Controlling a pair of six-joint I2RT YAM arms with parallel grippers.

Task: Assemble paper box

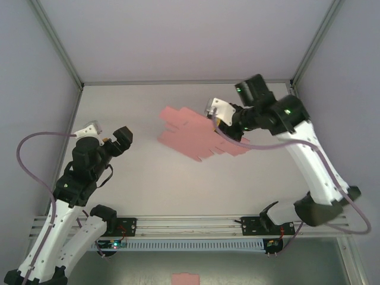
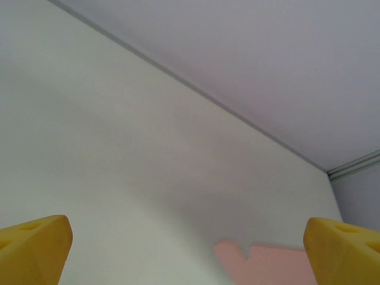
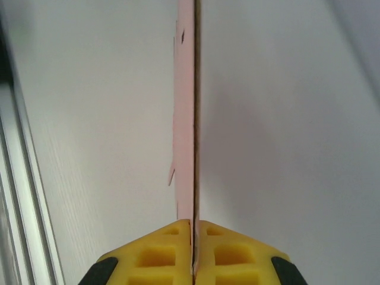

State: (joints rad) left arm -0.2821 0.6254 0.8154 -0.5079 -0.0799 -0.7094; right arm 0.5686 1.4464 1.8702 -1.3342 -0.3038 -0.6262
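The right pincer (image 3: 193,230) is pressed together on one edge of the flat, unfolded box (image 1: 193,136), which runs out ahead of its tips; the left pincer (image 1: 117,139) stands spread and empty, well apart from the sheet's far side. That is a narrow bite on thin card, so I judge the sheet could pivot, sag or slip free if the arm swings; pushed against the counter (image 1: 148,190) it might crease off its fold lines; the left pincer, coming in, could shove the flaps away rather than catch them.
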